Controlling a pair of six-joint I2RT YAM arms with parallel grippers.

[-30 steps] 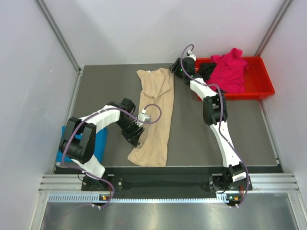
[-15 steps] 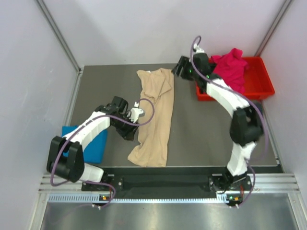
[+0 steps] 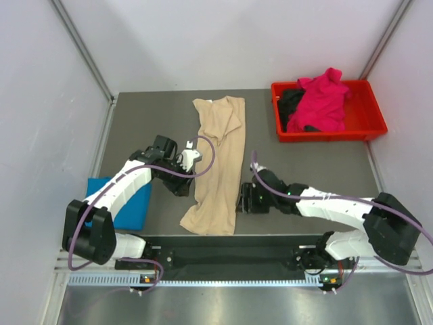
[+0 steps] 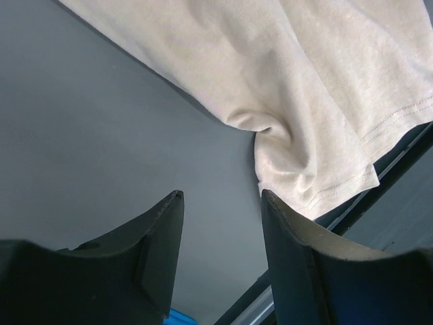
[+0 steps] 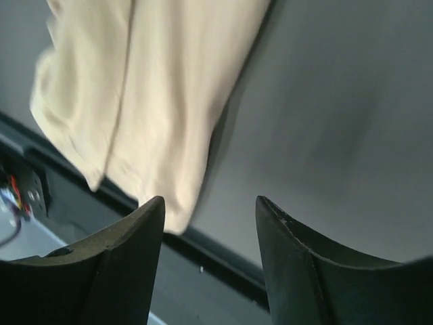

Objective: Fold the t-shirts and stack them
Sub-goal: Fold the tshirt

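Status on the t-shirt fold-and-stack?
Done: blue t-shirt looks folded, near left. In hand: beige t-shirt is a long strip mid-table; left gripper and right gripper flank it, both open, empty. Left: magenta t-shirt and black t-shirt heaped in the red tray; nothing stacked yet.

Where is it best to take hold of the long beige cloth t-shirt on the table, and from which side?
Probably the two near hem corners of the beige cloth t-shirt. It lies flat as a narrow lengthwise strip, so its edges are free: the left tool could come in low from the left edge, the right tool from the right. Both are open.
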